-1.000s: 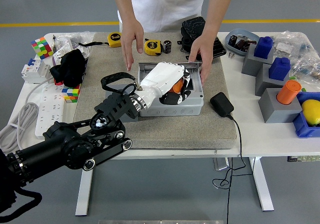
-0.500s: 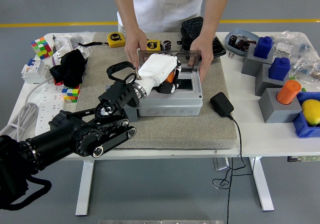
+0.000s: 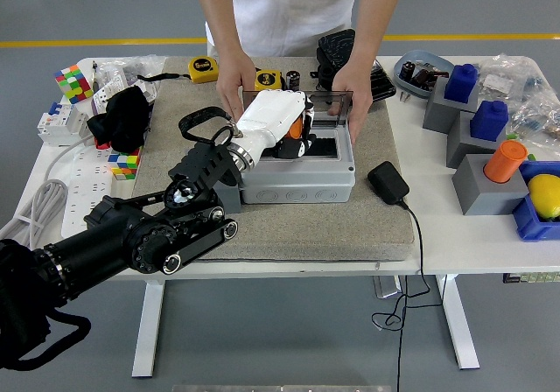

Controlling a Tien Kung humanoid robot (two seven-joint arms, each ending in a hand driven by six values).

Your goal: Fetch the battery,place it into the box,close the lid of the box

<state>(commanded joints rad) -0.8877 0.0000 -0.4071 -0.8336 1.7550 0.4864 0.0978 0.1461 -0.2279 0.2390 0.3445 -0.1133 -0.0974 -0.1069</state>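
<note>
My left hand (image 3: pixel 287 138), white with black fingers, reaches in from the lower left over the open grey box (image 3: pixel 297 184) on the felt mat. Its fingers are curled on an orange battery (image 3: pixel 297 128), held just above the box's inside. A person at the far side holds the box's clear lid (image 3: pixel 325 103) tilted up behind my hand, one hand (image 3: pixel 233 84) at its left end and the other hand (image 3: pixel 353 90) at its right end. My right hand does not show.
A black power adapter (image 3: pixel 388 183) with its cord lies right of the box. Two yellow tape measures (image 3: pixel 201 66) and a black pouch (image 3: pixel 343 52) lie behind it. A black cloth (image 3: pixel 122 116), puzzle cubes and a power strip (image 3: pixel 86 191) are at the left. Grey and blue blocks (image 3: pixel 477 121) are at the right.
My left hand has moved a little way over the box with the battery, at about the same height. The person has swung the lid up from flat.
</note>
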